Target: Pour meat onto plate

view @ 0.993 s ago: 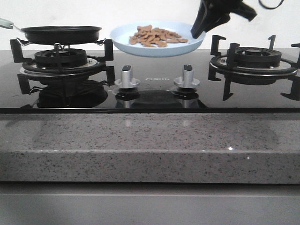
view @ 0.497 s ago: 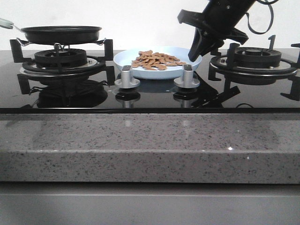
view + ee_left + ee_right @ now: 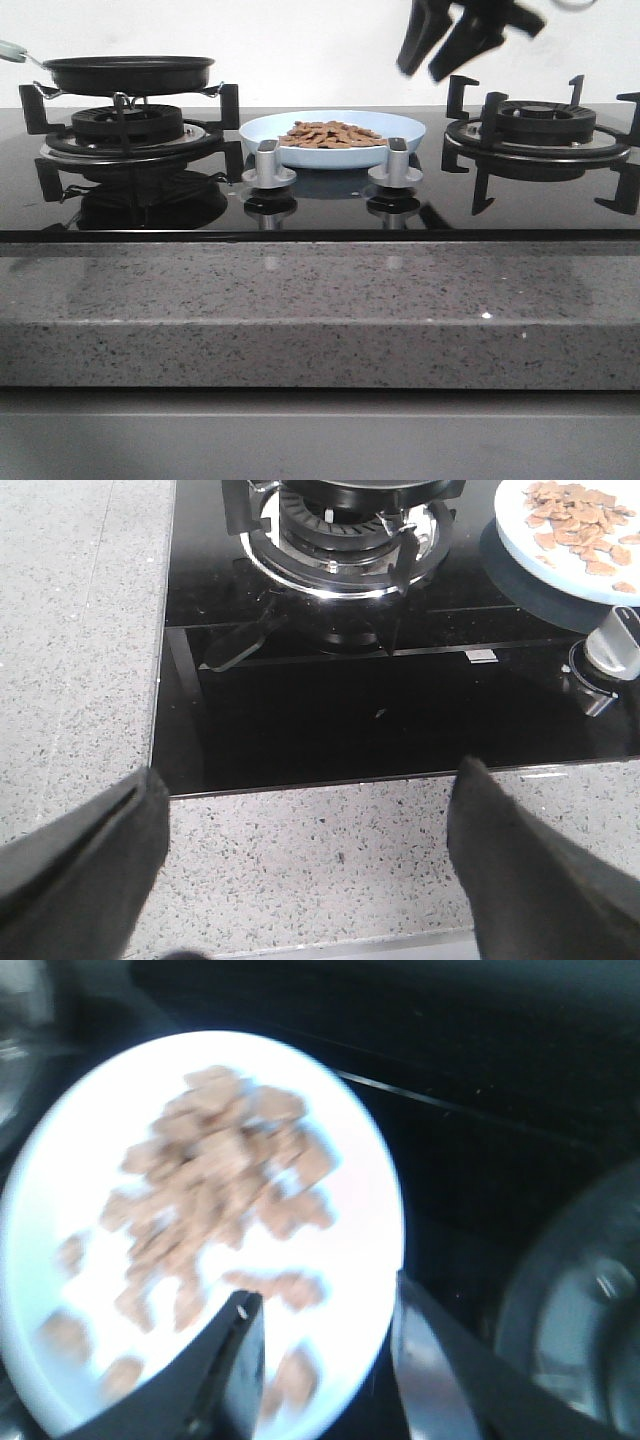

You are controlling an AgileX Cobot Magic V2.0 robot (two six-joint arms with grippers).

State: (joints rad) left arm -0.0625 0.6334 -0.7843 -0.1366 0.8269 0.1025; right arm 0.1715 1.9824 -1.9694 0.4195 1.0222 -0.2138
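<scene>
The pale-blue plate [image 3: 332, 156] rests on the black glass hob between the two burners, behind the knobs. A loose heap of orange-brown meat [image 3: 330, 133] lies on it. My right gripper [image 3: 430, 58] hangs open and empty in the air above the plate's right rim, touching nothing. The right wrist view is blurred and shows the plate [image 3: 352, 1160] and meat [image 3: 205, 1195] below the spread fingers [image 3: 235, 1370]. My left gripper [image 3: 305, 810] is open and empty over the granite counter at the hob's front edge. That view shows part of the plate [image 3: 530, 558] and meat [image 3: 575, 510] at its top right corner.
A black frying pan [image 3: 130, 72] sits on the left burner [image 3: 125, 125]. The right burner [image 3: 540, 125] with its tall pan supports is bare, close under my right gripper. Two silver knobs [image 3: 268, 165] [image 3: 392, 162] stand in front of the plate. A granite ledge [image 3: 320, 310] runs along the front.
The plate came down from the air onto the hob. My right gripper has let go of its right rim, opened and risen above it.
</scene>
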